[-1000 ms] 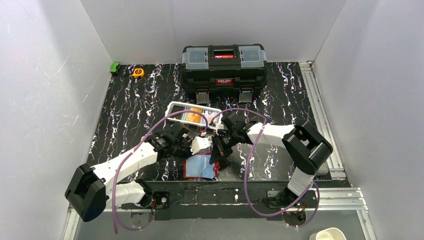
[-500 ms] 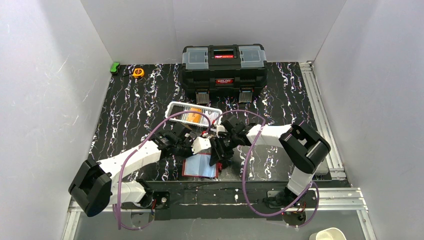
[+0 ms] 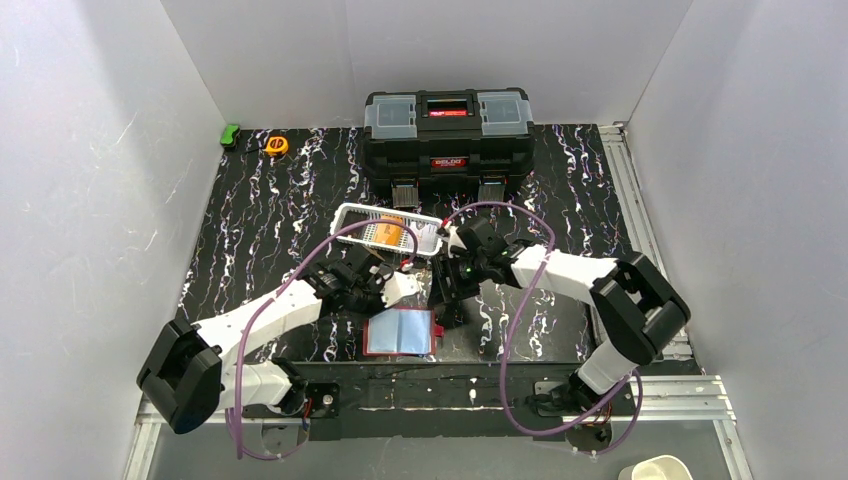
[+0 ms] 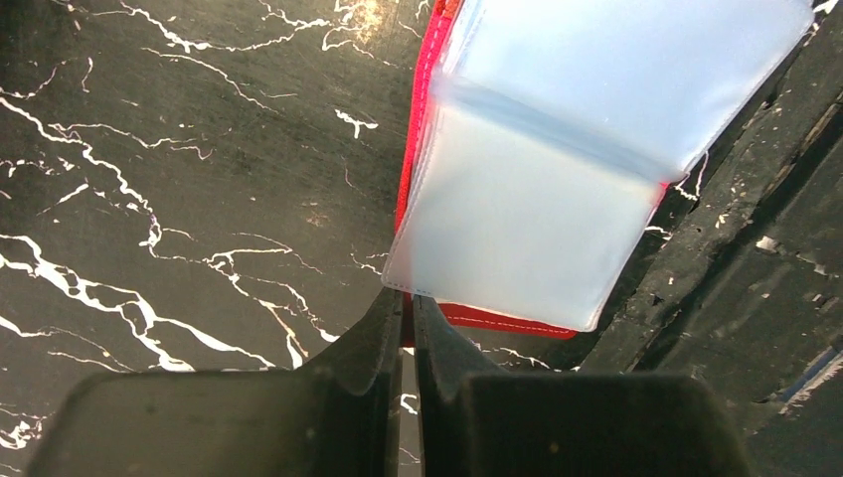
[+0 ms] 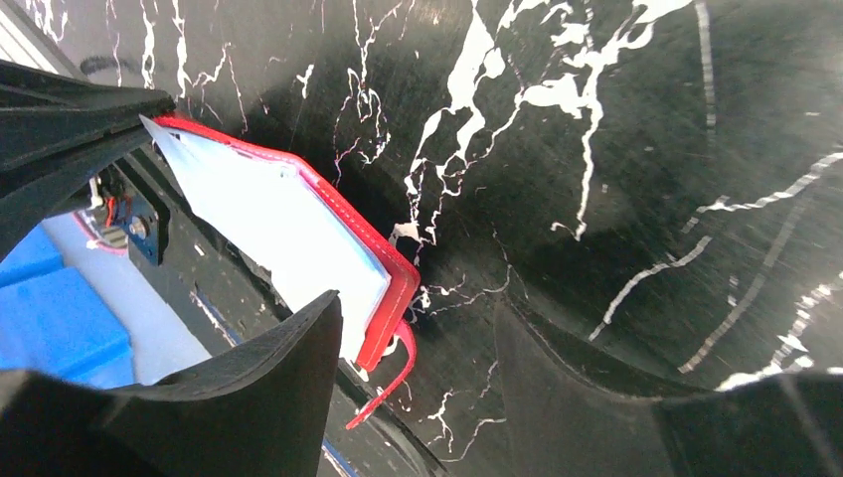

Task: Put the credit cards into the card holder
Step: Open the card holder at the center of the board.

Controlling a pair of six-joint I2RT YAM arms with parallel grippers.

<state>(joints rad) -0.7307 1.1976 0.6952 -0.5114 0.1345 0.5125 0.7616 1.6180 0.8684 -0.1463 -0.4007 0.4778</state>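
Just pulled right jaws back, spread wide; left jaws closed on corner of card holder (image 3: pixel 400 333), now flat open, ready to fill.

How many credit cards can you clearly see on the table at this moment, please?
1: an orange card lying in the white mesh basket. Others may be hidden under it, or inside the open red card holder, whose cloudy pale-blue sleeves do not show their contents.
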